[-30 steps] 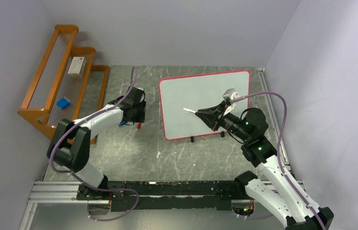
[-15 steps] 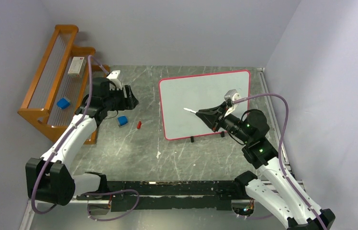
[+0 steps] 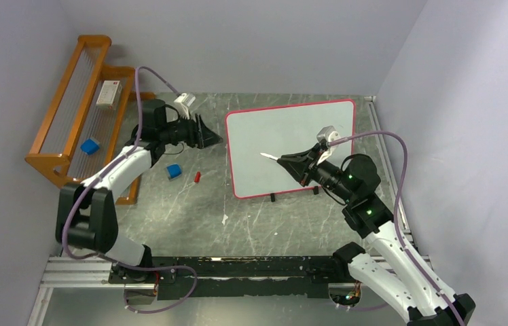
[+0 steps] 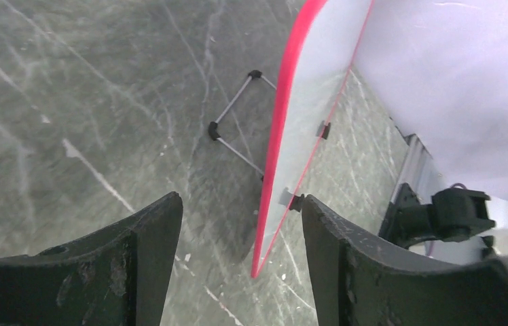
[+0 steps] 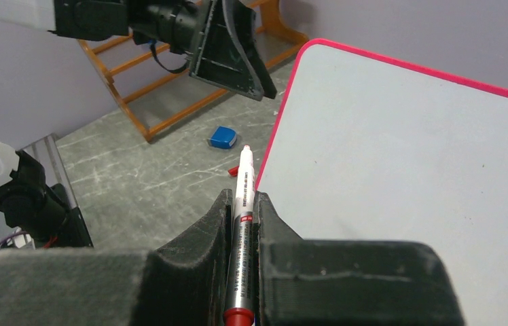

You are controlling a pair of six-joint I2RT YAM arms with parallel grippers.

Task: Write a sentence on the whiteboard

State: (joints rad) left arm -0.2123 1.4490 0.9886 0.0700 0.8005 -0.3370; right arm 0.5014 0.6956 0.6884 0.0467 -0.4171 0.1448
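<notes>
The whiteboard (image 3: 291, 146) stands tilted on small black feet right of centre, blank; it also shows edge-on in the left wrist view (image 4: 291, 129) and broad-faced in the right wrist view (image 5: 407, 149). My right gripper (image 3: 291, 163) is shut on a white marker with red ends (image 5: 241, 204), its uncapped tip (image 3: 265, 155) held over the board's lower left area. My left gripper (image 3: 212, 138) is open and empty, pointing at the board's left edge, its fingers (image 4: 149, 238) just short of the pink border.
A red cap (image 3: 197, 176) and a blue eraser (image 3: 174, 171) lie on the grey table left of the board. A wooden rack (image 3: 78, 129) at far left holds a small box (image 3: 108, 93) and a blue block (image 3: 89, 146).
My left arm has swung from the blue eraser and red cap up and right to the board's left edge, open. The right arm and marker have stayed still.
</notes>
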